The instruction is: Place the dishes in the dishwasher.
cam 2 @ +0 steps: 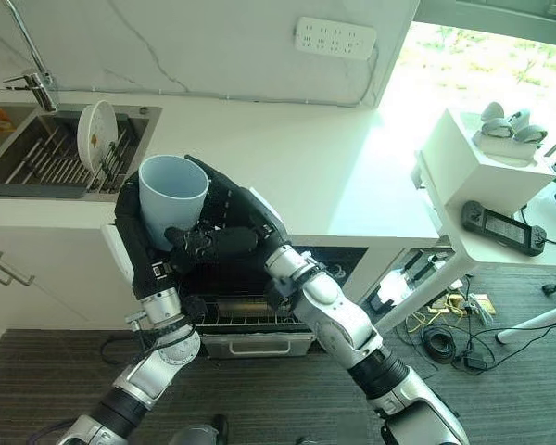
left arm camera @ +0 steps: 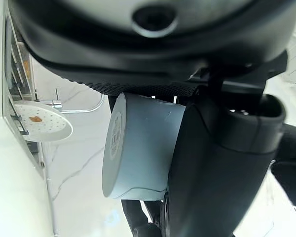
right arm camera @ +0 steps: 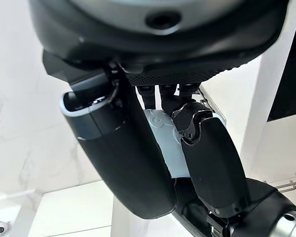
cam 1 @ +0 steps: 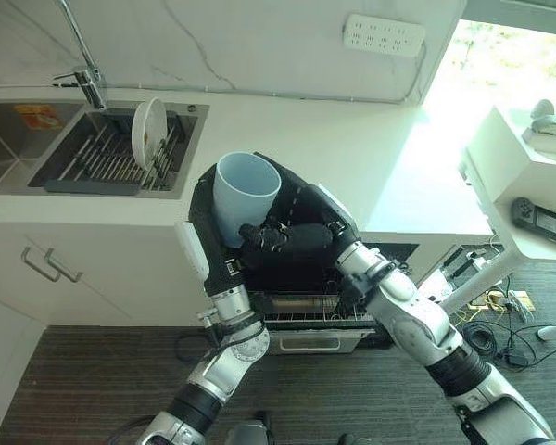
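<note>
Dark fingers [cam 1: 259, 234] of the right hand [cam 1: 292, 239] lie open against the lower wall of a pale blue cup [cam 1: 244, 197], while the left hand [cam 1: 207, 227] wraps the cup from the other side, so only the left hand is closed around it. The cup stands upright with its mouth open to the head camera, held in the air just in front of the white counter [cam 1: 352, 148] and above the open dishwasher [cam 1: 306, 311]. In the left wrist view the cup's [left arm camera: 138, 148] side and base press against the hand's dark bulk, and in the right wrist view a patch of the cup [right arm camera: 167, 143] shows between the thumb and the fingers. Below the hands, the dishwasher's wire rack [cam 1: 301, 317] is pulled out past the cabinet front, with the right forearm crossing over its right part. To the robot's left, a sink [cam 1: 120, 148] is set into the counter, and a white plate [cam 1: 148, 133] stands on edge in the rack inside it, well apart from the cup. A faucet [cam 1: 83, 79] rises behind the sink. A white power strip [cam 1: 383, 33] is fixed to the marbled wall. To the right stands a white table [cam 1: 519, 185] with a dark controller [cam 1: 542, 221] on it.
</note>
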Motion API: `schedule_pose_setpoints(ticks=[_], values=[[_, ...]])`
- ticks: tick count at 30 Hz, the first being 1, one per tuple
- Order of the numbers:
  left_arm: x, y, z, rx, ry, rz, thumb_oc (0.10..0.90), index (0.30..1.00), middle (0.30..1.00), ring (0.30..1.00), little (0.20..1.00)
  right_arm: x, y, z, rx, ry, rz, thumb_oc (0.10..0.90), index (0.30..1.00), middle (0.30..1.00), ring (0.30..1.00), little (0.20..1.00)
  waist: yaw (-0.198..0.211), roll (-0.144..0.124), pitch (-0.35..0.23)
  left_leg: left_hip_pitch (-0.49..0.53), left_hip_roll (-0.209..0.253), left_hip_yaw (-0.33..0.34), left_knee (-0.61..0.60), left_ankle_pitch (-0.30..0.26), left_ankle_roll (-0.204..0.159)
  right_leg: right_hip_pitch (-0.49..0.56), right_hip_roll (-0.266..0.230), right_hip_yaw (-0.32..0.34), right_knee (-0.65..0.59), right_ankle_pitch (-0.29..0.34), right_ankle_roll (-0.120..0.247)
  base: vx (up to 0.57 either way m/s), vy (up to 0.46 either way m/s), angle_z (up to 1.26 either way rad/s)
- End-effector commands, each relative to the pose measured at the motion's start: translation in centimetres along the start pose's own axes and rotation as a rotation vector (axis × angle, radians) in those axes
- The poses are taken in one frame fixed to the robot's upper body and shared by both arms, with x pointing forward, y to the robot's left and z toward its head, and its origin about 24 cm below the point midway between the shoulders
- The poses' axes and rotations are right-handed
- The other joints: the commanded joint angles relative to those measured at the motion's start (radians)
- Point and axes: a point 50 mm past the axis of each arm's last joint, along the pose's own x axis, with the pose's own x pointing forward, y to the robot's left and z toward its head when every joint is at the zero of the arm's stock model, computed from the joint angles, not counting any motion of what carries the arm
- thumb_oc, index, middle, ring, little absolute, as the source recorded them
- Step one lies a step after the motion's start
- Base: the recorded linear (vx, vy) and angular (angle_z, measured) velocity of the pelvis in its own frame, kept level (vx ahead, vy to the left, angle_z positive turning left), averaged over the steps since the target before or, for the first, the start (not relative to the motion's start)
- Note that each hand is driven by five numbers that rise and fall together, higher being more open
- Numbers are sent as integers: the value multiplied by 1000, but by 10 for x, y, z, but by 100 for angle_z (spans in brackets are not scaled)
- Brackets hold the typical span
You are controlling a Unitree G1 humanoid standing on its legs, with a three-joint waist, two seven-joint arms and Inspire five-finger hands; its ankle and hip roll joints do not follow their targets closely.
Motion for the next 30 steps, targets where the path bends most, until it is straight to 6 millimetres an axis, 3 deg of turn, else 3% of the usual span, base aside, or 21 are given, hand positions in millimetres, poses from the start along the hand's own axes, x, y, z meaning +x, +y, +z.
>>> schedule_pose_setpoints(ticks=[1,11,18,30], values=[[14,-31,44,-168,-284,-103,400,300,300,300,300,24,39,54,27,-266,146,800,900,900,900,900,8,-7,-54,110,46,54,-8,-166,-15,-34,22,29,59,-66,8,-40,-5,0],[12,-41,51,-176,-339,-103,400,300,300,300,300,46,49,51,75,-217,120,800,900,900,900,900,25,-15,-47,110,40,47,-8,-165,-10,-34,20,24,59,-57,9,-4,-1,0],[0,-46,55,-188,-369,-146,400,300,300,300,300,51,68,31,390,-80,176,800,900,900,900,900,38,-20,-38,111,41,49,-8,-165,-8,-38,21,21,59,-53,9,0,0,0],[-14,-53,50,-143,-361,-212,400,300,300,300,300,55,89,16,535,23,233,800,900,900,900,900,41,-21,-34,103,40,52,-8,-160,-7,-48,19,22,59,-46,12,29,-23,1]])
